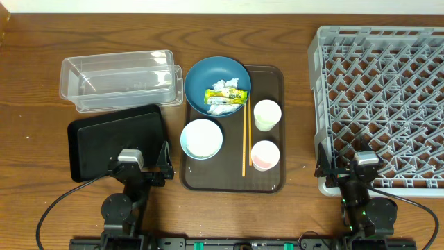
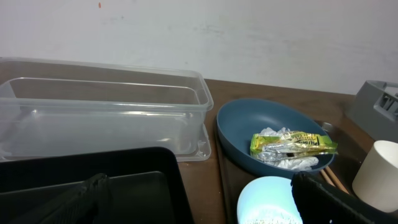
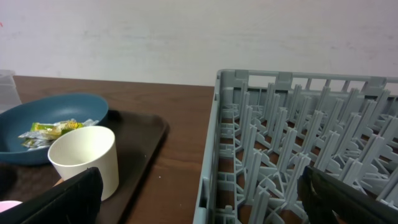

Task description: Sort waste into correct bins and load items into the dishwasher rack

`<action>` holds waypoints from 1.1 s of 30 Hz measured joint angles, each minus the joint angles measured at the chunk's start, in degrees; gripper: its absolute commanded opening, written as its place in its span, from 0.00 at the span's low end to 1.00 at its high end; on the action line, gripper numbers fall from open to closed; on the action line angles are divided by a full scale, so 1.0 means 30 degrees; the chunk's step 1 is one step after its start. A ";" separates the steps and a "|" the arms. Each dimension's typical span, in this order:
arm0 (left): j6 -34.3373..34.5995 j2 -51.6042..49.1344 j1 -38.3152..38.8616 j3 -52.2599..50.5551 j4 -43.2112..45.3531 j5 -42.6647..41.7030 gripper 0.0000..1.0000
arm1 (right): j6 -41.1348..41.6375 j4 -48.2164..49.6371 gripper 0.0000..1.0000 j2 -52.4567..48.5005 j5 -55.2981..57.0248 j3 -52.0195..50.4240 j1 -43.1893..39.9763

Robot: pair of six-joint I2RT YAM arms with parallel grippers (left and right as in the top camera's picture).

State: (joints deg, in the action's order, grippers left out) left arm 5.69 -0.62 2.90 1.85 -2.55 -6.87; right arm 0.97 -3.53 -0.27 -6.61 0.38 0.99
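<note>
Blue bowl (image 1: 200, 82) holds napkins (image 1: 223, 86), wrapper (image 1: 226, 96), tray's (image 1: 269, 82) 11 o'clock; left jaws, right jaws spread wide, empty.

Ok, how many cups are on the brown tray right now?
2. One cup stands right of the chopsticks on the tray; the second cup sits just nearer the robot. None appear hidden.
</note>
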 measured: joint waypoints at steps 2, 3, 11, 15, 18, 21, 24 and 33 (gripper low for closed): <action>0.0000 0.0000 0.0000 0.0000 0.0000 0.0007 0.95 | 0.0000 0.0051 0.99 -0.0255 0.0000 0.0000 0.0000; 0.0000 0.0000 0.0000 0.0000 0.0000 0.0007 0.95 | 0.0000 0.0015 0.99 -0.0576 0.0000 0.0000 0.0000; 0.0000 -0.0007 0.0000 0.0000 0.0000 0.0000 0.95 | 0.0000 0.0007 0.99 -0.0896 0.0000 0.0000 0.0000; 0.0000 -0.0007 0.0000 0.0000 0.0000 0.0000 0.95 | 0.0000 0.0007 0.99 -0.0896 0.0000 0.0000 0.0000; 0.0000 0.0000 0.0000 0.0000 0.0000 0.0000 0.95 | 0.0000 0.0007 0.99 -0.0896 0.0000 0.0000 0.0000; 0.0000 0.0000 0.0000 0.0000 0.0000 0.0000 0.95 | 0.0000 0.0007 0.99 -0.0896 0.0000 0.0000 0.0000; 0.0000 -0.0007 0.0000 0.0000 0.0000 0.0000 0.95 | 0.0000 0.0007 0.99 -0.0896 0.0000 0.0000 0.0000; 0.0000 -0.0007 0.0000 0.0000 0.0000 0.0000 0.95 | 0.0000 0.0007 0.99 -0.0896 0.0000 0.0000 0.0000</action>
State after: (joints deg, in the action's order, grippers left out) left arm 5.69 -0.64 2.90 1.85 -2.55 -6.87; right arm 0.97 -3.51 -2.96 -6.61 0.38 0.99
